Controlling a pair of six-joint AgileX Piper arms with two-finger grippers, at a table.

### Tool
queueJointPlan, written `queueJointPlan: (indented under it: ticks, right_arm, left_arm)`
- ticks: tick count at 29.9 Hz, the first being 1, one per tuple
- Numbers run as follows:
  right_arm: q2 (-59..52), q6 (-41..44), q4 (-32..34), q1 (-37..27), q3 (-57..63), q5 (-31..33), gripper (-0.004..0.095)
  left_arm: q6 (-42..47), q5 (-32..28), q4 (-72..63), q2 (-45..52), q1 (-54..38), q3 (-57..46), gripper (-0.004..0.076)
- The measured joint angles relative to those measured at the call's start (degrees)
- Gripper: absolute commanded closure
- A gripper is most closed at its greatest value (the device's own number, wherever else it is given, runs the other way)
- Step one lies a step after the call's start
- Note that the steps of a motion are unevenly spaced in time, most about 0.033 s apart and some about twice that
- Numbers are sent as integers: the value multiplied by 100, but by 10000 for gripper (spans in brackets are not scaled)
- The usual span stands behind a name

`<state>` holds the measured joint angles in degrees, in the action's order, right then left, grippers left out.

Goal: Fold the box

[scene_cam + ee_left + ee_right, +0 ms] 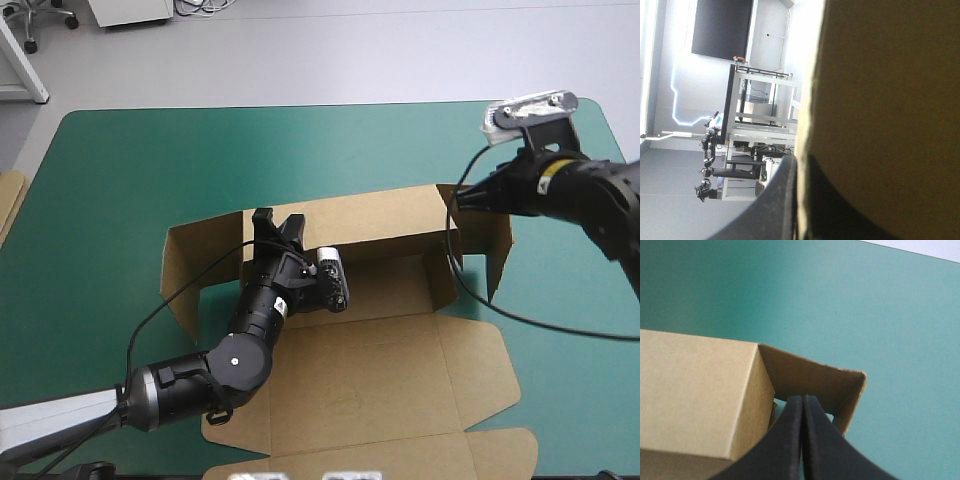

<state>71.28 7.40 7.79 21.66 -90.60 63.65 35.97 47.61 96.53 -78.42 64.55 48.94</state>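
From above, the brown box (390, 340) lies in the middle of the frame on the teal-green table (100, 200). Its back wall stands up and its lid lies flat toward the bottom of the frame. The left pincer (277, 228) sits on the back wall, left of centre. The right pincer (457, 200) is at the wall's right end. If one arm pulls harder than the other, I think the box could slide or the wall could bend.

In the left wrist view, the black fingers (782, 200) are clamped on the box wall, with the board between them. A weak pinch could let the wall drop.

In the right wrist view, the fingers (785, 440) are pressed together, and no board shows between them. Their tips are at the corner pocket, beside the side flap. They could push that flap the wrong way.
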Motion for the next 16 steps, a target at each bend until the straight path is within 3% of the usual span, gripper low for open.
queueJointPlan:
  ticks: [10,16]
  right_arm:
    - [1927,-547,-1262,-1467,-1892,758,928]
    - [2853,-802,-2393,-2195,-2198,766,928]
  left_arm:
    - [0,5,0,0,0,0,734]
    - [0,25,0,0,0,0,734]
